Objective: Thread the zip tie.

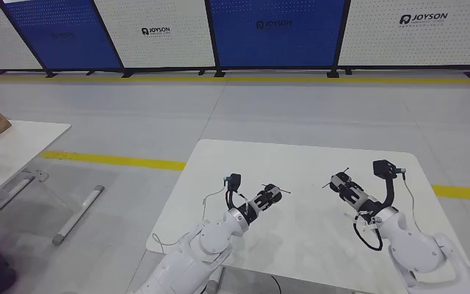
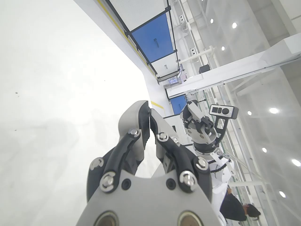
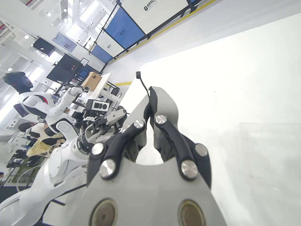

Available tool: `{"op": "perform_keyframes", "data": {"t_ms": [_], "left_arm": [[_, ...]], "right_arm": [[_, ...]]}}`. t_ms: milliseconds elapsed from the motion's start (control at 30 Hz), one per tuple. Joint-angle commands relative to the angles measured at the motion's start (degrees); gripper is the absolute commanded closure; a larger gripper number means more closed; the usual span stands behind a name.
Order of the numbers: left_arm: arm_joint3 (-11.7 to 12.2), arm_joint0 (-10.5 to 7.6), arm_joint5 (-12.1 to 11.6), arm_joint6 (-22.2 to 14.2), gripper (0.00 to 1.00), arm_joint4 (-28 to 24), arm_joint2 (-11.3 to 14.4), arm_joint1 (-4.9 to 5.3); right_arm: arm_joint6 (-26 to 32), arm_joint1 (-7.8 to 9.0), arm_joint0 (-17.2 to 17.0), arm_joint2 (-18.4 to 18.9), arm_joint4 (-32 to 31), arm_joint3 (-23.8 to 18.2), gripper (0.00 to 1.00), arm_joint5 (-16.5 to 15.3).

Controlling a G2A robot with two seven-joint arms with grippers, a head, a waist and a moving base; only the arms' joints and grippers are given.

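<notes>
My right gripper (image 3: 149, 92) is shut on a black zip tie (image 3: 142, 81). The tie's square head sticks out past the fingertips above the white table (image 3: 235, 76). From above, this gripper (image 1: 338, 180) is at the table's right, with the tie (image 1: 327, 185) as a thin line across its tips. My left gripper (image 2: 149, 109) is shut with its pads pressed together. In the top view it (image 1: 272, 194) is at mid-table, and a thin black strip (image 1: 285, 192) crosses its tips. The two grippers point towards each other with a gap between them.
The white table (image 1: 294, 158) has bare room behind and between the arms. Its near edge runs close under both arms. A smaller white table (image 1: 29, 140) stands off to the left across the floor.
</notes>
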Motion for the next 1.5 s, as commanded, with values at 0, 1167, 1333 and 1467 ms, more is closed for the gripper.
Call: {"op": "perform_keyframes", "data": {"t_ms": [0, 1167, 1333, 1467], "left_arm": [[0.0, 0.0, 0.0, 0.0, 1.0, 0.0, 0.0, 0.0], [0.0, 0.0, 0.0, 0.0, 1.0, 0.0, 0.0, 0.0], [0.0, 0.0, 0.0, 0.0, 1.0, 0.0, 0.0, 0.0], [0.0, 0.0, 0.0, 0.0, 1.0, 0.0, 0.0, 0.0]], "right_arm": [[0.0, 0.0, 0.0, 0.0, 0.0, 0.0, 1.0, 0.0], [0.0, 0.0, 0.0, 0.0, 0.0, 0.0, 1.0, 0.0], [-0.5, -0.05, -0.2, 0.0, 0.1, 0.1, 1.0, -0.1], [-6.2, -0.67, -1.7, -0.5, 1.2, -0.8, 1.0, 0.6]]}}
